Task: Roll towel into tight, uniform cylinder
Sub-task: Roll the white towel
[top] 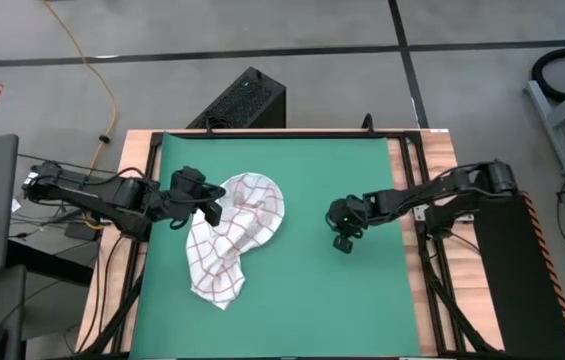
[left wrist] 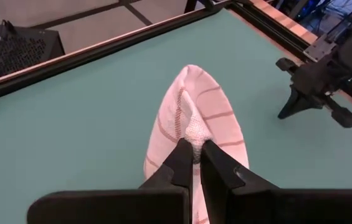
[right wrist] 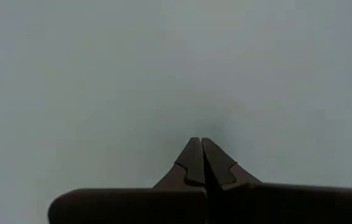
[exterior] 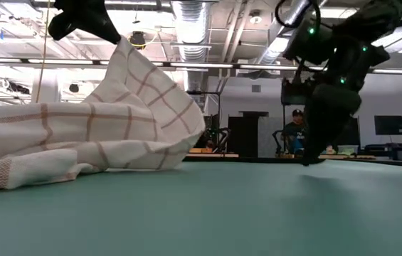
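The white towel [top: 230, 238] with thin red grid lines lies crumpled on the left half of the green mat [top: 362, 300]. Its far-left part is lifted and the rest lies on the mat. In the low view the towel [exterior: 80, 131] rises to a peak under my left gripper [exterior: 87, 21]. My left gripper [top: 209, 207] is shut on the towel above its far-left part. My right gripper [top: 343, 243] is shut and empty. It points down at bare mat to the right of the towel, and its tips [exterior: 311, 159] are at the mat's surface. My left gripper pinches a bunched, hemmed edge of the towel [left wrist: 195, 138] between its two fingers, coming from the table's left and slanting down. That part is lifted clear, and the cloth falls away below the fingers [left wrist: 182, 163] onto the mat, slack. My right gripper's shut tips [right wrist: 202, 151] are at the mat; I cannot tell whether they touch it.
The mat is framed by a wooden table border and a dark rail [top: 407, 170]. A black box [top: 242, 100] stands on the floor beyond the far edge. Bare mat lies between the towel and my right gripper and along the near edge.
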Motion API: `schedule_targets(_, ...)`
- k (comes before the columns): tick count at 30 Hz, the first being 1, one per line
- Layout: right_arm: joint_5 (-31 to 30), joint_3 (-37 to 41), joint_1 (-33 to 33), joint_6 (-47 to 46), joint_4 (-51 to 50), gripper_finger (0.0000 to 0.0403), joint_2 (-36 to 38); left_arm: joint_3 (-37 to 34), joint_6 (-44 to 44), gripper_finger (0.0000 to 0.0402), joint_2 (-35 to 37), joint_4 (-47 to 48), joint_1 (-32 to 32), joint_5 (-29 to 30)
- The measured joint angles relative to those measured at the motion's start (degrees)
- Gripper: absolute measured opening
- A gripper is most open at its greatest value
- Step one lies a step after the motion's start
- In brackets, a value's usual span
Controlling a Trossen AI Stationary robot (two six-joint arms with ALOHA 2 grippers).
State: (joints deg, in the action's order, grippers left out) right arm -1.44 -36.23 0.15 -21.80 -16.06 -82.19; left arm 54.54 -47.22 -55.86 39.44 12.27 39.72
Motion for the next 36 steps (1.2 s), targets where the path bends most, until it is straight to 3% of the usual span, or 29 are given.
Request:
schedule_targets(6,-3.24,-0.52,0.82,-10.93,-8.82,0.0000,-2.94,0.00,2.99,0.0000,0.00,0.02,0.00,0.01)
schedule_targets(13,-6.36,-0.20,1.39,-23.81,-21.96,0.0000,-0.49,0.02,4.11,0.0000,0.00,0.02,0.00,0.07)
schedule_targets(25,-11.82,-1.58,1.74,-21.05,-20.00,0.0000,5.78,0.04,6.07,0.0000,0.00,-0.18,0.00,0.13)
schedule_targets(31,-12.23,-9.22,1.59,-11.84,-16.79,0.0010,9.66,0.04,6.45,0.0000,0.02,-1.83,0.00,-0.09)
schedule_targets(36,-12.50,-14.94,-0.23,-2.96,-8.64,0.0041,11.98,0.04,11.15,0.0000,0.02,-10.31,0.00,-0.91)
